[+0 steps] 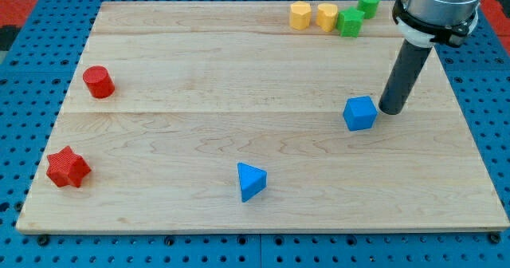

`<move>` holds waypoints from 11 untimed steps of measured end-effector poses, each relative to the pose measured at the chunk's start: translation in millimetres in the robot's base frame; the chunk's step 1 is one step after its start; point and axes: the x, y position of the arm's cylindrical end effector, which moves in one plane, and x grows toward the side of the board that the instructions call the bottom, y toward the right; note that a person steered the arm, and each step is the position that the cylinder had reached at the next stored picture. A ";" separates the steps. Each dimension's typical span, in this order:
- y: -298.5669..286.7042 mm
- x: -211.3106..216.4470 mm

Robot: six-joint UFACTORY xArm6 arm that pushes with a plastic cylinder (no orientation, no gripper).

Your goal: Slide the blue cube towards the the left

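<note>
My tip (391, 109), a bare rod with no jaws to open or close, sits just beside the blue cube (360, 113) at its three o'clock, on the bench's (199, 76) right; pushing toward nine o'clock should slide it left.

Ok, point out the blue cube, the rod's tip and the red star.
blue cube (360, 113): camera view, middle of its top face.
my tip (391, 108): camera view, rod's very end, just right of the cube.
red star (67, 167): camera view, centre of its top.
</note>
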 end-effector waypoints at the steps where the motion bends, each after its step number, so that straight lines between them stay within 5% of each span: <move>1: -14.4 1.0; 11: -35.1 10.6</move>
